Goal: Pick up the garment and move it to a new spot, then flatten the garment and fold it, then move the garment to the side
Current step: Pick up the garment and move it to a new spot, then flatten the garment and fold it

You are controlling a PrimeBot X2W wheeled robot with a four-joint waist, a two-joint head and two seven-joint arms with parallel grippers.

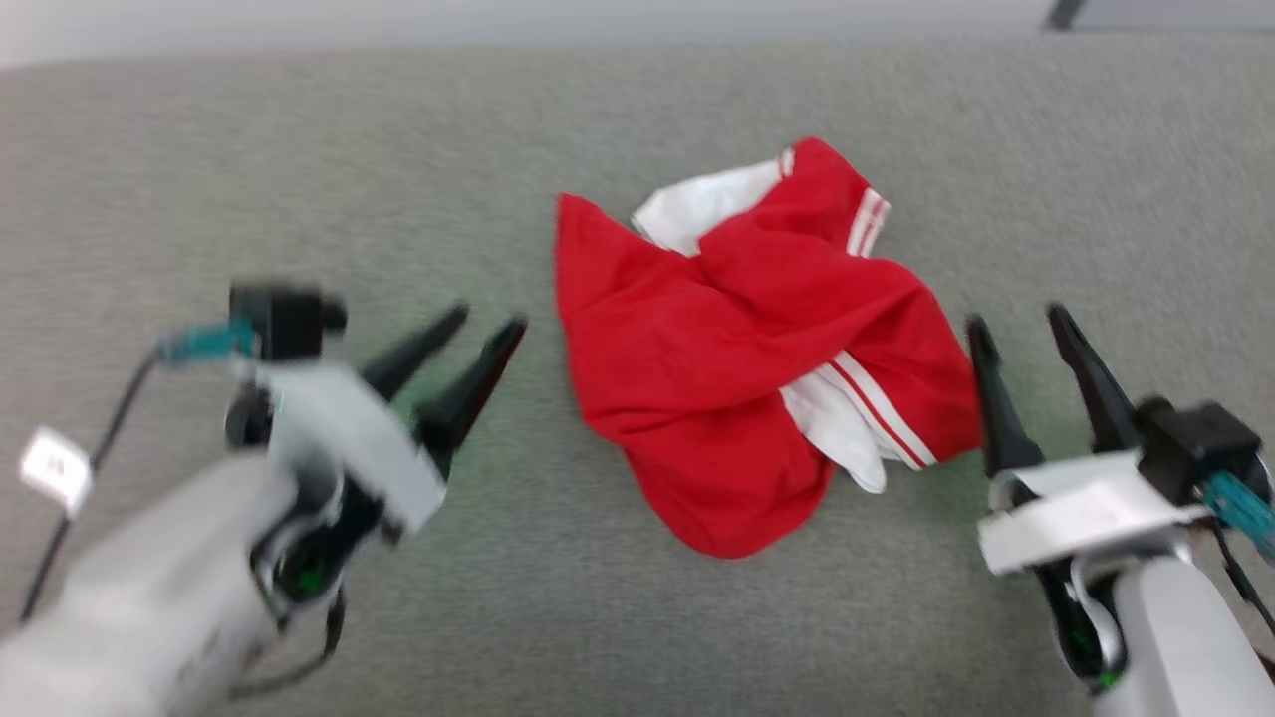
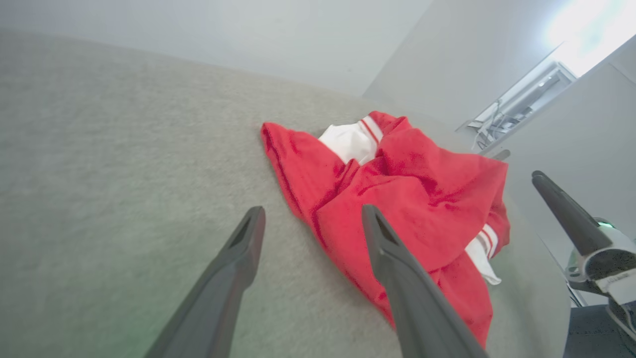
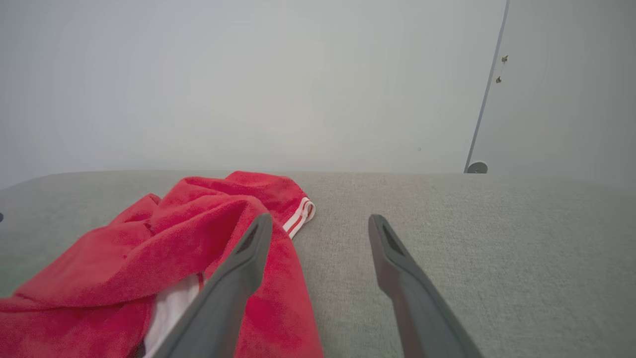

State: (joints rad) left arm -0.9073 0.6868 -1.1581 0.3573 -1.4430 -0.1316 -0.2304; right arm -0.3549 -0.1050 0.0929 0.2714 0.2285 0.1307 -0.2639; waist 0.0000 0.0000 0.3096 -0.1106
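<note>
The garment [image 1: 737,349] lies crumpled in a heap on the grey surface, red with white sleeve parts and red-white striped trim showing; its lettering is hidden in the folds. My left gripper [image 1: 488,324] hovers just left of it, open, nothing between its fingers. In the left wrist view the garment [image 2: 397,199] lies ahead and to the right of my left gripper [image 2: 313,214]. My right gripper [image 1: 1016,324] stands open just right of the heap. In the right wrist view the garment [image 3: 149,258] lies left of my right gripper [image 3: 320,221], behind the left finger.
The grey fabric-covered surface [image 1: 249,179] stretches wide to the left, right and front of the heap. A pale wall [image 3: 248,74] rises behind its far edge. The other arm's finger [image 2: 566,214] shows at the right of the left wrist view.
</note>
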